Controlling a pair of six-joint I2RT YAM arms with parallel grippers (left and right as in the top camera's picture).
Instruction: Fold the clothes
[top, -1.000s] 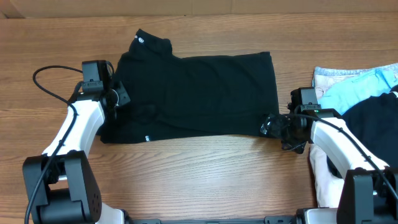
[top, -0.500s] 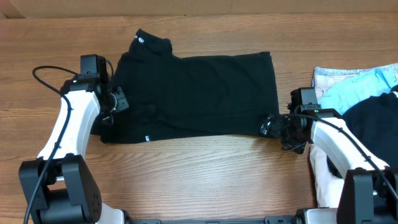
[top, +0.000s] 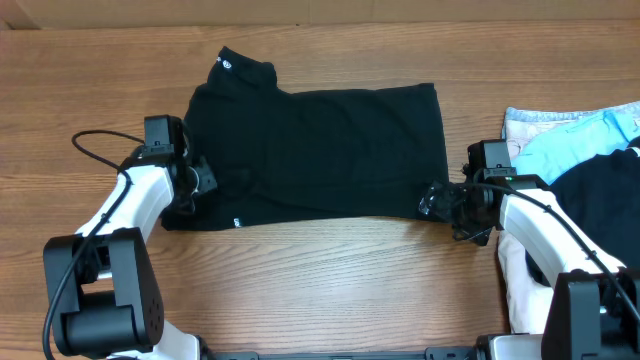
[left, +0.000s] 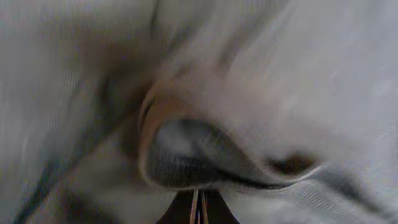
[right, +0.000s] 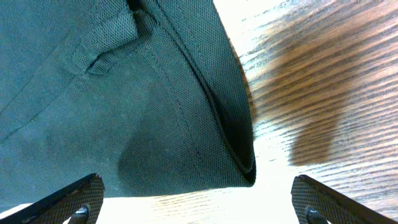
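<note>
My left tool (top: 200, 181) sits at the left edge of the black T-shirt (top: 320, 150). On its wrist view the tool (left: 199, 213) is clenched, its two tips pressed together with a raised fold of the knit bunched right against them, so I read it as pinching the cloth. The T-shirt lies mostly flat across the middle of the wooden bench (top: 330, 280), with the white neck label (top: 226, 66) at the far left corner and a tiny white hem tag (top: 236, 222) near the front edge. My right tool (top: 440, 205) rests low at the shirt's front right corner, released, with its tips spread wide on either side of the hemmed corner (right: 199, 200). Far right, a light-blue garment (top: 570, 145) and another black garment (top: 600, 195) lie heaped together.
</note>
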